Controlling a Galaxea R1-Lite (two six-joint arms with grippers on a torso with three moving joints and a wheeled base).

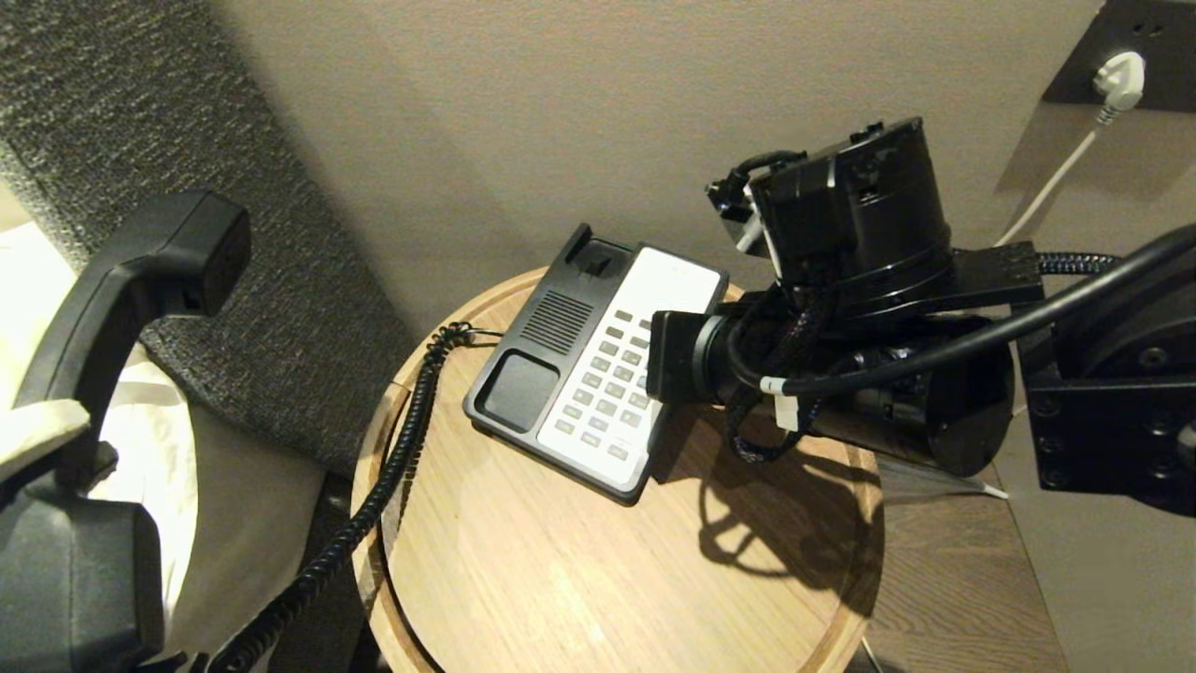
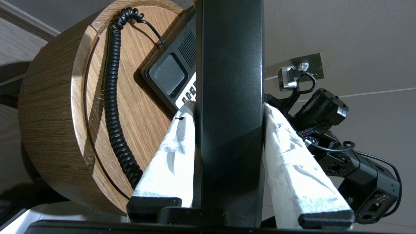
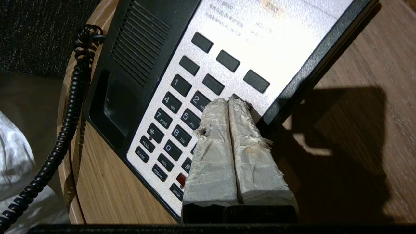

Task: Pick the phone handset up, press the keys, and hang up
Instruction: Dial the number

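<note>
Pressing the keypad while the handset (image 1: pixel 131 280) is held off the base (image 1: pixel 598 365).

Keys are marked 1, 2, 4 GHI, 5 JKL, 7 PQRS, 8 TUV, *, 0, HOLD, FLASH, VOL, REDIAL. The right gripper (image 3: pixel 229 101), fingers pressed together, is set with its tips on the keys beside 2. The handset is clamped mid-shaft by the left gripper (image 2: pixel 227 107), left of the table (image 1: pixel 598 579), its long axis roughly upright, one blocky end uppermost. The cord (image 1: pixel 374 505) is draped over the table edge.

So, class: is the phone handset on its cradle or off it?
Off. The left gripper clamps the phone handset up beside the table, and the phone base shows its cradle empty.
</note>
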